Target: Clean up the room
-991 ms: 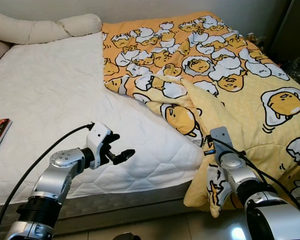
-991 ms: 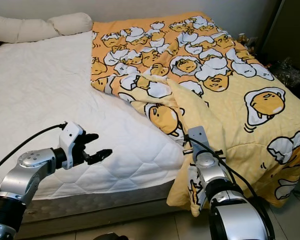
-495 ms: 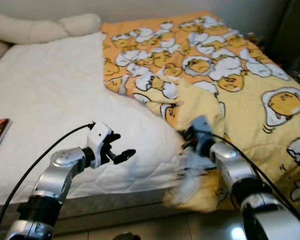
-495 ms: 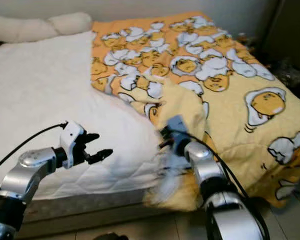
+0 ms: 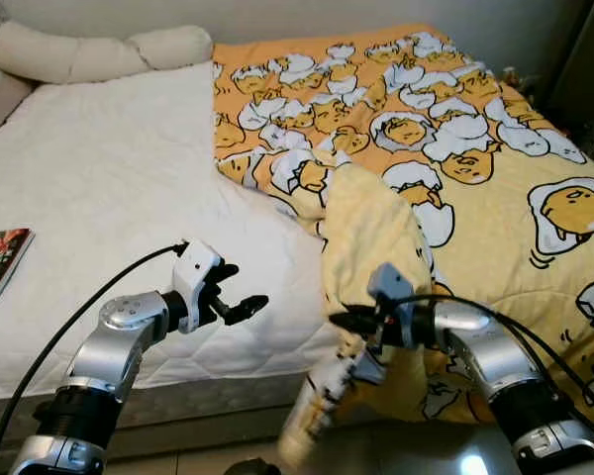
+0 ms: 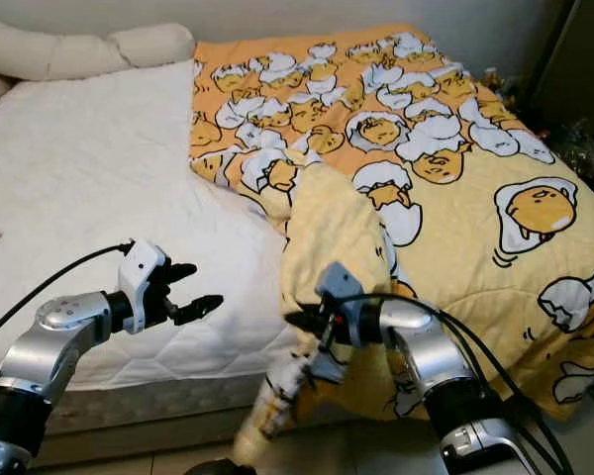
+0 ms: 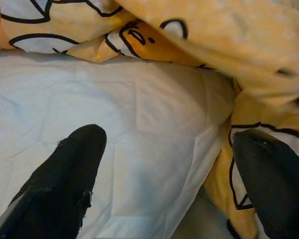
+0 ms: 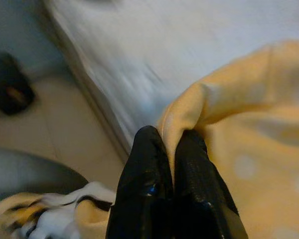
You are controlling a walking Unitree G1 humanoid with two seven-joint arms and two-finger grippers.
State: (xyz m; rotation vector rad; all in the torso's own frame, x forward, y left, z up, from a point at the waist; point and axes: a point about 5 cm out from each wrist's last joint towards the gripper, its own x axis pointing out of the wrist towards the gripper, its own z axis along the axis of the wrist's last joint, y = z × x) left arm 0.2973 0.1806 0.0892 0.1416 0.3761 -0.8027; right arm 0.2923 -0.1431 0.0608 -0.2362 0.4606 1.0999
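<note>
Blanket (image 5: 475, 168) on white mattress (image 5: 109, 198)

A wide bed (image 5: 99, 188) took up most of the room, its white quilted mattress cover stitched in diamonds and bare on the robot's left side. Two cream bolster pillows (image 5: 89, 54) lay end to end along the far edge, against a pale grey wall (image 5: 277, 15). The mattress's grey side band (image 5: 208, 396) showed at the near edge, above a glossy beige tiled floor (image 5: 416, 450) that caught one bright reflection of light. At far right stood something dark — furniture or a doorway, too cropped to tell
</note>
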